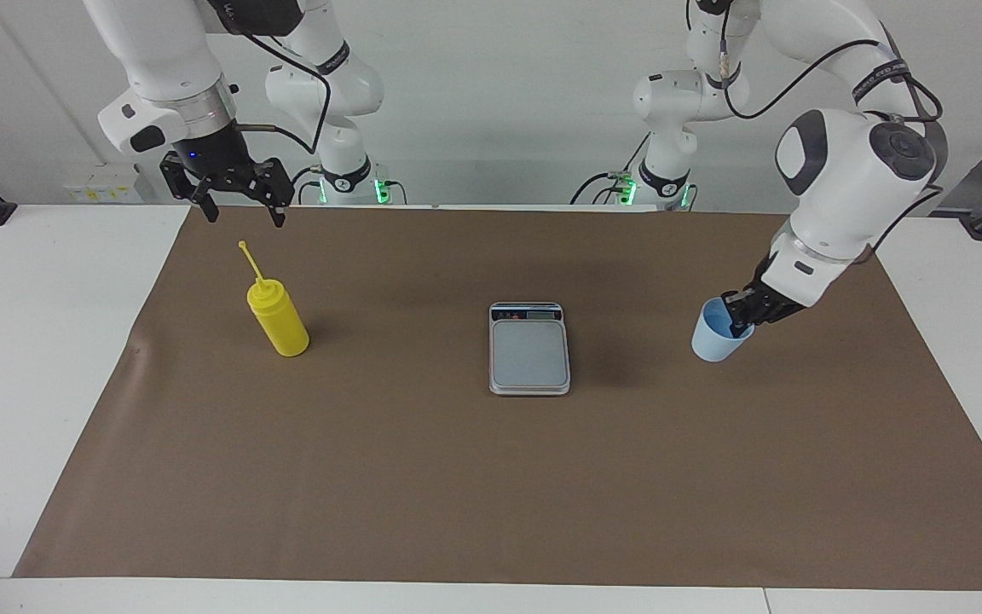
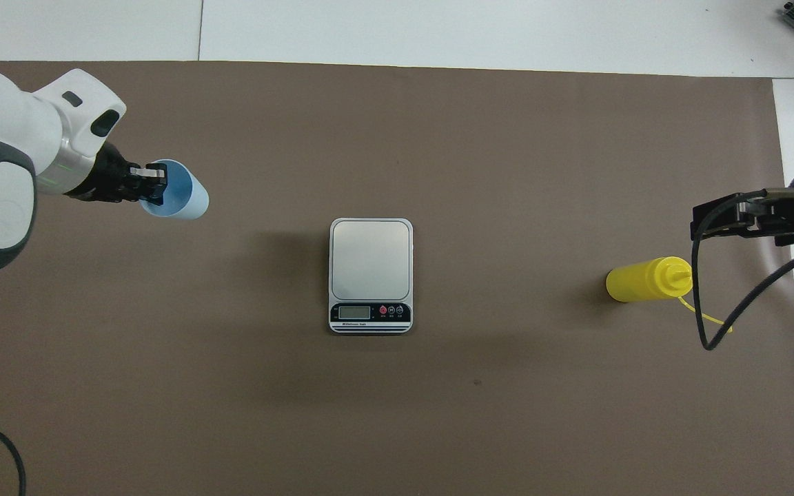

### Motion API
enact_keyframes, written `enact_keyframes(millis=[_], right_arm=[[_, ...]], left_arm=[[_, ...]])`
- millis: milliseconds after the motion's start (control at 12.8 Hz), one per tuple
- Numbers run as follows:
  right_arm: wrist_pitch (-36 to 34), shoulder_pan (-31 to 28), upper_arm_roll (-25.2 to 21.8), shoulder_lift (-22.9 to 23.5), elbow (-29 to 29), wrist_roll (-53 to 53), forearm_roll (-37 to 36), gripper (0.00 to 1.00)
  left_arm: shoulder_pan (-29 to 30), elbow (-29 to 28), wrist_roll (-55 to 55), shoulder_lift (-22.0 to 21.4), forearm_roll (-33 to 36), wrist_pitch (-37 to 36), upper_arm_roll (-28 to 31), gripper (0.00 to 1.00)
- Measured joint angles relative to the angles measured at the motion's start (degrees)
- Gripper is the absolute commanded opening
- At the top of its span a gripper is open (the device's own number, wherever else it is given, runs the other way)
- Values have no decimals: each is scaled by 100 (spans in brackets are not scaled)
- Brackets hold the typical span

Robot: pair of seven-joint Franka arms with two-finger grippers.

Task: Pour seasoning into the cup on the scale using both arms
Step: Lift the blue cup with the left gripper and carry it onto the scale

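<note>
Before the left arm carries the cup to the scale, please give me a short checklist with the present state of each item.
1. Left gripper shut on the cup rim: ok.
2. Cup lifted off the mat, tilted: ok.
3. Scale plate bare: ok.
4. Path over the mat to the scale free: ok.
5. Right gripper open, waiting above the mat, apart from the seasoning: ok.
6. Scale display on: cannot tell.
</note>
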Motion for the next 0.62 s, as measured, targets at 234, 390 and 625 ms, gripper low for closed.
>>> enact_keyframes(millis=[234,390,625], right_arm=[[0,0,0,0,0,0,0,100],[0,0,0,0,0,0,0,100],[0,0,0,0,0,0,0,100]], left_arm=[[-945,28,-746,214,-4,220,-11,0],[-1436,27,-1248,479,-4,524,-11,0],[-1918,21,-1699,886,-3,926,-4,0]])
